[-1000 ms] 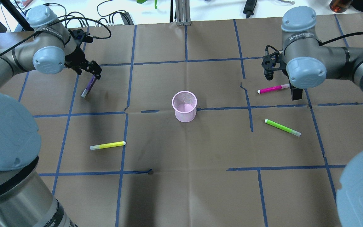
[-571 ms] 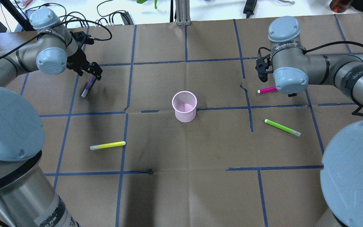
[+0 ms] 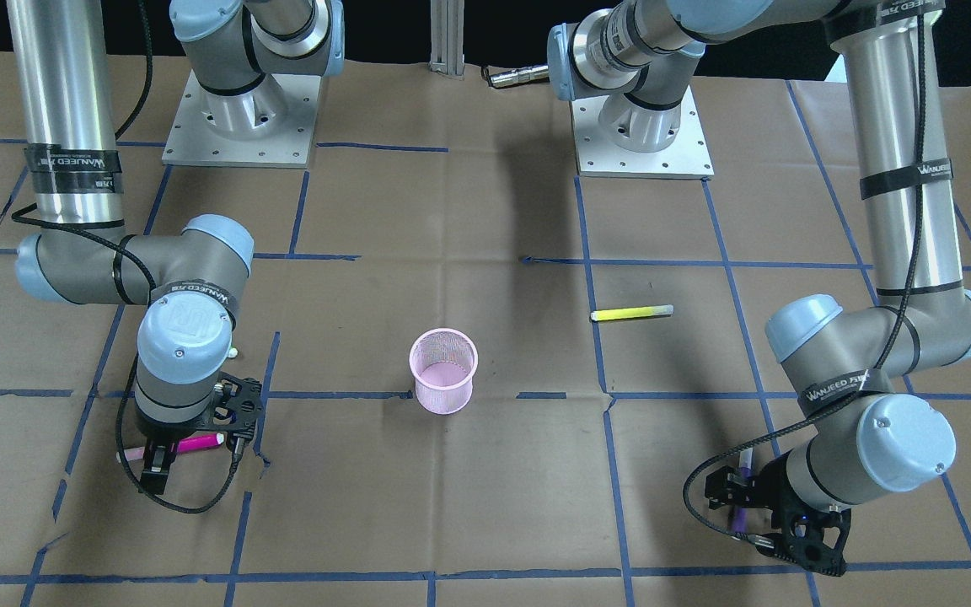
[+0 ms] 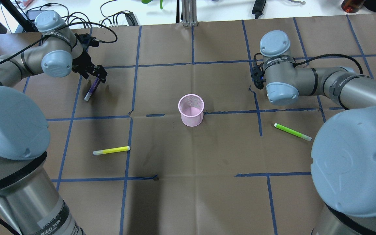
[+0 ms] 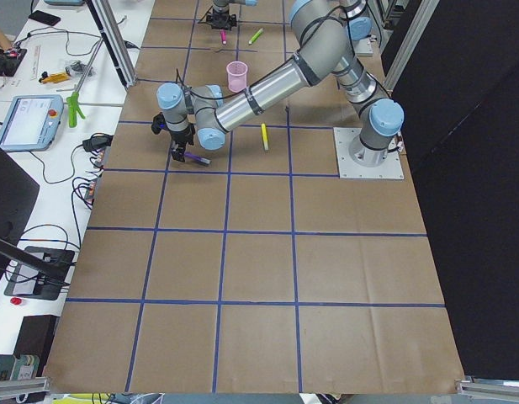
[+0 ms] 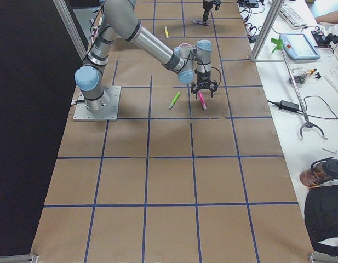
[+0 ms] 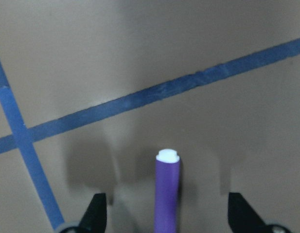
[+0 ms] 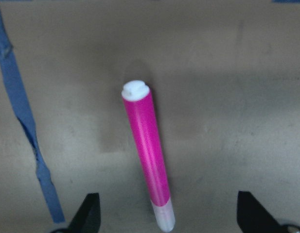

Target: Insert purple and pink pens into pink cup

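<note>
- Purple pen [image 7: 167, 194]: slim purple barrel with a white end plug. In the overhead view its other end looks pale grey. It lies on the brown paper counter [image 4: 162, 153], far on the robot's left and well apart from the cup.
- Left gripper [image 7: 167, 204]: points down over the purple pen. The jaws are spread wide, one black tip on each side of the barrel, with a clear gap on both sides. Nothing is grasped.
- Pink pen [image 8: 147, 155]: glossy magenta barrel with a white plug at one end and a pale, see-through cap at the other. It lies flat on the counter on the robot's right, well apart from the cup. The right arm's joint hides it in the overhead view.
- Right gripper [image 8: 167, 204]: sits above the pink pen's capped end. The jaws are released and wide, with the pen between them. Neither tip touches it.
- Cup [image 4: 192, 119]: pale pink wire mesh, round and upright with its mouth up. It stands alone mid-counter, just beside a blue tape line [image 4: 230, 112].
- Yellow pen [image 4: 111, 150]: lies flat on the left half, nearer the robot than the cup.
- Green pen [image 4: 292, 132]: lies flat on the right half at a slant, near the right arm's elbow.
- Blue tape marks the counter in a grid. One strip runs close past the purple pen's white end in the left wrist view.
</note>
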`<state>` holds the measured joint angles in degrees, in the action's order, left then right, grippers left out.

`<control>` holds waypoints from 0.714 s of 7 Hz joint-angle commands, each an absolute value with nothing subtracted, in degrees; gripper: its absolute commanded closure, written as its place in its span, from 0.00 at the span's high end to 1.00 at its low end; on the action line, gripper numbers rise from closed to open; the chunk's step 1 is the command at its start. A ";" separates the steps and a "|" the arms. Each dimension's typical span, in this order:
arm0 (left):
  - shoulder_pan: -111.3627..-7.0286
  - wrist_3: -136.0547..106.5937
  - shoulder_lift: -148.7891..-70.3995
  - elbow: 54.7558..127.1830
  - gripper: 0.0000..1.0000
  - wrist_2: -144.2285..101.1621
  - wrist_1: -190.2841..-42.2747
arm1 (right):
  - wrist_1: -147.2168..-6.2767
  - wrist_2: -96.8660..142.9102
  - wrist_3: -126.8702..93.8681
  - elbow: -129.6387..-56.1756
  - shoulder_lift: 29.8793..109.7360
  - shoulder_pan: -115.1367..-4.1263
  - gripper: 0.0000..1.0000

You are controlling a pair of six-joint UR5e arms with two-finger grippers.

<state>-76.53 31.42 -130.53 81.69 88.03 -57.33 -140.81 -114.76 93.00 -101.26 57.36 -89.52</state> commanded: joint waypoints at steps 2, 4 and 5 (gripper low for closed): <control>-76.99 31.29 -130.61 82.00 0.39 88.15 -57.22 | -143.87 -114.79 93.86 -101.34 55.64 -89.91 1.00; -76.99 31.29 -130.52 81.74 0.08 88.07 -57.22 | -143.96 -114.79 93.96 -101.25 55.72 -89.91 1.00; -76.99 31.38 -130.43 81.65 0.00 88.15 -57.13 | -143.88 -114.70 93.96 -101.25 55.81 -89.91 1.00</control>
<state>-76.99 31.31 -130.50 81.73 88.09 -57.19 -143.87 -114.77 93.92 -101.29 55.74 -89.91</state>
